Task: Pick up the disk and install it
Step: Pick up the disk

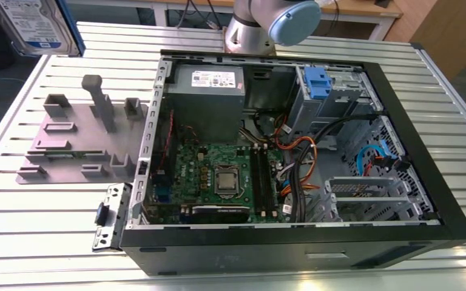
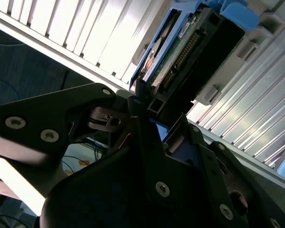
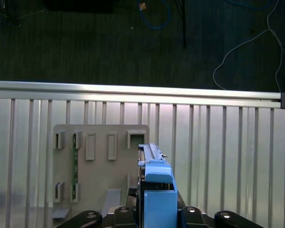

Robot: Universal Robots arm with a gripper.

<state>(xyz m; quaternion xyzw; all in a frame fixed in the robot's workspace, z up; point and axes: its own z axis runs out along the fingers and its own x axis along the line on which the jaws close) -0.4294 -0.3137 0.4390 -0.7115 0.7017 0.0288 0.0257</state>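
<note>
One blue-bracketed silver-metal flat disk (image 3: 157, 190) is pinched edge-on in the one black gripper (image 3: 157, 214), held high and pointing down over one grey plastic stand (image 3: 100, 164), with one open black computer case (image 1: 427, 151) well apart.

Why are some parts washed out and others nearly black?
The lighting is uneven. In the second wrist view the table slats glare almost white, while the gripper is near-black and the disk it holds sits dim. In the first wrist view a bright band crosses the table's slats, and the floor beyond is dark. The exterior view is lit evenly, with glare on the table near the picture's bottom.
</note>
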